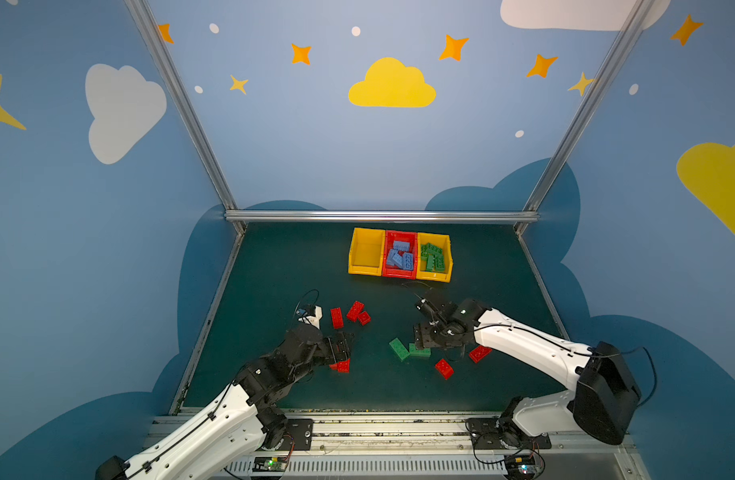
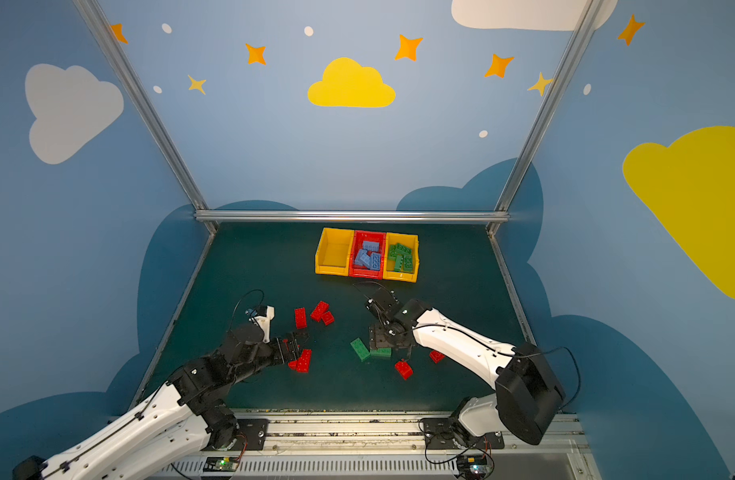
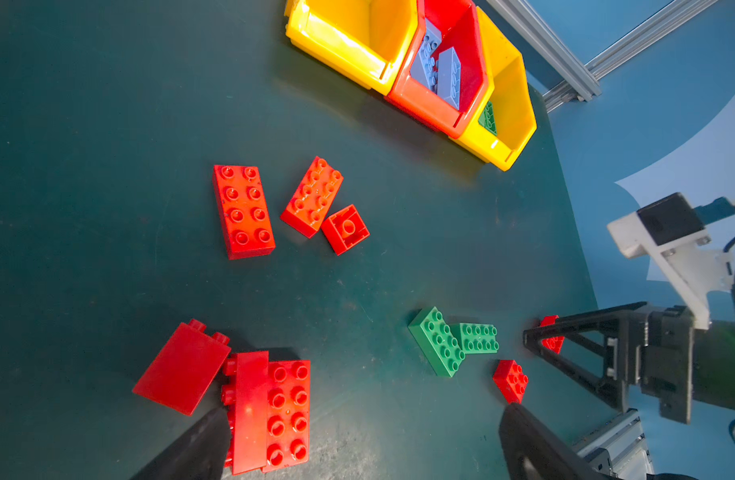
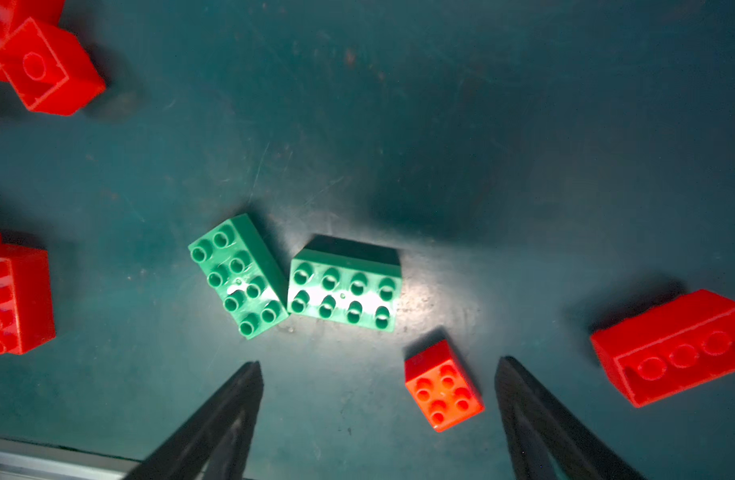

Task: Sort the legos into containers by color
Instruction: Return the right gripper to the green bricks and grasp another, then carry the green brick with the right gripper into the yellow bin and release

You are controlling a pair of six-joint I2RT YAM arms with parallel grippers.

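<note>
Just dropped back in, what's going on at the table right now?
Lego sorting, partway done. Blue bricks are in the red bin, green bricks in one yellow bin; the other yellow bin is empty. Two loose green bricks and all the red bricks lie on the mat. The right gripper hangs open near the green pair, the left gripper open at a red pile. Neither holds anything.

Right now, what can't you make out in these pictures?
Red bricks by the left gripper: in a top view the gripper covers part of them, so the count is unclear.
Green bricks in their yellow bin: the left wrist view shows only a corner past the bin wall.
Red brick: in a top view the right arm overlaps it.
</note>
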